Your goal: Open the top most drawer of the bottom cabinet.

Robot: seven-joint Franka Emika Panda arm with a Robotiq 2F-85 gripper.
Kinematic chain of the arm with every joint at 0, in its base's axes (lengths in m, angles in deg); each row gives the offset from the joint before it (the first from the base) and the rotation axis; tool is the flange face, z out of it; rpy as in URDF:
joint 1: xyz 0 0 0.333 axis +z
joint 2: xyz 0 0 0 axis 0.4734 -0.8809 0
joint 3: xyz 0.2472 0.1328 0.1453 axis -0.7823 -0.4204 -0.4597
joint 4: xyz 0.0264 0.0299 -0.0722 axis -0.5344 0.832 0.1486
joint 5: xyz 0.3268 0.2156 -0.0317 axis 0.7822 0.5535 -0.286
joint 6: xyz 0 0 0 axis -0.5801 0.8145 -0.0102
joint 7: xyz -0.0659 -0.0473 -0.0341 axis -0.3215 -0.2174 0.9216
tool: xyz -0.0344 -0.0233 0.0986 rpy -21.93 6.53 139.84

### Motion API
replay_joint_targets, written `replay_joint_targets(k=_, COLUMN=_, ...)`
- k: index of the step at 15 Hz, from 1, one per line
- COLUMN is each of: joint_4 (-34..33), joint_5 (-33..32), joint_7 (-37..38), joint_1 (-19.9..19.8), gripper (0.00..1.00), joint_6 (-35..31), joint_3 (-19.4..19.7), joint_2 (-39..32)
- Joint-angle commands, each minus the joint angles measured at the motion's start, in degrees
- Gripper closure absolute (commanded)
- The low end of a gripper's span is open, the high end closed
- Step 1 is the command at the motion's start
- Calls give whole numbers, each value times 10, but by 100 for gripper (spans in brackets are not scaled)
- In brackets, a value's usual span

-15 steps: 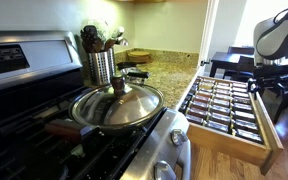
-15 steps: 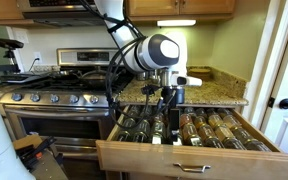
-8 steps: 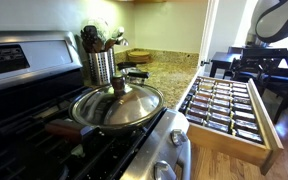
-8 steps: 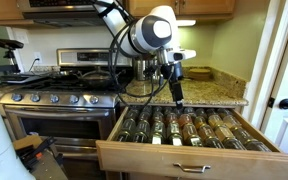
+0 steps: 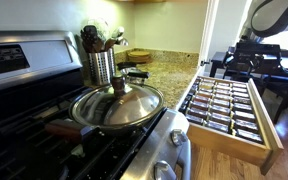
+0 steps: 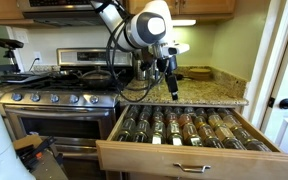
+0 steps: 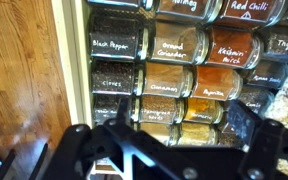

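The top most drawer of the bottom cabinet stands pulled far out, showing rows of small dark spice jars. Its light wood front with a slim bar handle faces the camera. The cabinet's speckled granite countertop lies behind it and also shows in an exterior view. My gripper hangs above the drawer, fingers pointing down, open and empty, clear of the jars. It also shows at the upper right in an exterior view. In the wrist view the jaws frame labelled jars below.
A steel-and-black stove stands beside the cabinet, with a lidded pan on a burner. A steel utensil holder sits on the counter. A white door with a dark lever handle is close to the drawer's far end.
My gripper has risen from just over the jars to well above the open drawer. The drawer has not moved.
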Motion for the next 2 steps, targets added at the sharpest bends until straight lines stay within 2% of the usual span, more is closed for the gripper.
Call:
replay_joint_targets(k=1, joint_4=-1, joint_5=-1, joint_7=0, joint_1=-14, gripper=0, joint_6=0, joint_3=-13, joint_2=0)
replay_joint_targets(k=2, joint_4=-1, joint_5=-1, joint_7=0, joint_1=-14, gripper=0, joint_6=0, joint_3=-13, joint_2=0)
